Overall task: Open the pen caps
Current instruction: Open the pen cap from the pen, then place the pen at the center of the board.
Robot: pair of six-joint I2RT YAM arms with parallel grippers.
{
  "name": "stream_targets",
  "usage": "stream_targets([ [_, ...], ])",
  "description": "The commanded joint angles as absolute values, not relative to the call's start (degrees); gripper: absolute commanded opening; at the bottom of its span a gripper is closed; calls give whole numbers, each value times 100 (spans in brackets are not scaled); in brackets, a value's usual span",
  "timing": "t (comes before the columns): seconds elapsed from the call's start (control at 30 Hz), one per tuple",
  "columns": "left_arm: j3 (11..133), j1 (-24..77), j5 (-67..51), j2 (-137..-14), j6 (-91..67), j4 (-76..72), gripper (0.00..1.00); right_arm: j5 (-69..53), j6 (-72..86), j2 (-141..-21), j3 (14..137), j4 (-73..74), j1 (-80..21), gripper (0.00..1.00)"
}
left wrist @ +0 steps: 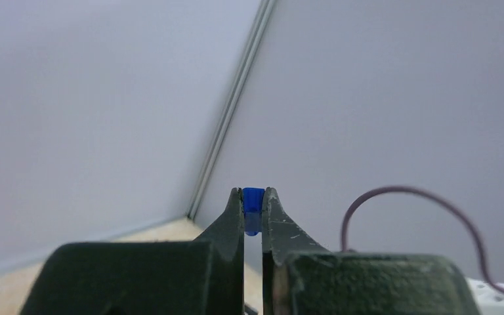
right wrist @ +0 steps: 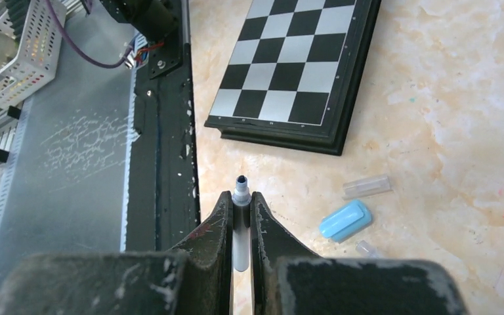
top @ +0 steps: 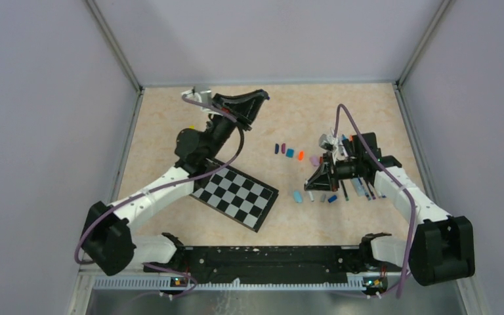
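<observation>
The left fingers [left wrist: 230, 222] are closed on a small, stubby bright-blue plastic pen cap [left wrist: 253, 205], pinched between their tips, with the pale grey enclosure walls [left wrist: 380, 98] behind it. From above, that arm reaches over to the far middle part of the marbled beige bench [top: 164, 125], beyond the black-framed black-and-silver checkerboard [top: 236, 197].

The right fingers [right wrist: 218, 223] are shut around a white-barrelled pen [right wrist: 239, 246], whose bare dark-blue tip [right wrist: 241, 180] pokes out past them. Just beside them lie a rounded light-blue plastic cap [right wrist: 345, 220] and a clear plastic cap [right wrist: 366, 186], apart from each other.

Seen from above, a loose row of small coloured caps [top: 290, 153] (dark blue, purple, teal, orange, lilac) lies on the bench between the two arms, just beyond the right fingers. A bunch of dark pens [top: 362, 188] lies beside the right wrist, partly hidden by it.
</observation>
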State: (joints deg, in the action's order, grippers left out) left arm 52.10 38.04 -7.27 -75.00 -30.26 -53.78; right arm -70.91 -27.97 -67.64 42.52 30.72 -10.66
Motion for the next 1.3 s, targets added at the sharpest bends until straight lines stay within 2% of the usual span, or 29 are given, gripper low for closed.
stream_targets([
  [0.0, 5122, 3760, -595, -7086, -3075, -5953, 0, -6736, -3123, -6652, 4365, 3293, -1116, 0],
  [0.1, 4931, 3508, -1192, -6918, -3252, -5679, 0, -5873, -3546, -6499, 4537, 3624, -1050, 0],
  [0.23, 4379, 3233, -2048, -6559, -3464, -5162, 0, -5379, -3726, -6309, 4613, 3904, -329, 0],
  [0.57, 2385, 3203, -2118, -5822, -3664, -5191, 0, -3845, -3681, -6512, 5019, 4516, 1133, 0],
  [0.73, 2256, 3152, -2356, -6071, -3724, -5335, 0, -3489, -3570, -7046, 5284, 4694, 1484, 0],
  [0.97, 2364, 2948, -2927, -6613, -3955, -5704, 0, -2700, -2864, -7516, 5413, 4134, 2044, 0],
  [1.27, 2358, 2833, -3304, -6951, -4265, -6014, 0, -2299, -3248, -8291, 6015, 4141, 2614, 1],
])
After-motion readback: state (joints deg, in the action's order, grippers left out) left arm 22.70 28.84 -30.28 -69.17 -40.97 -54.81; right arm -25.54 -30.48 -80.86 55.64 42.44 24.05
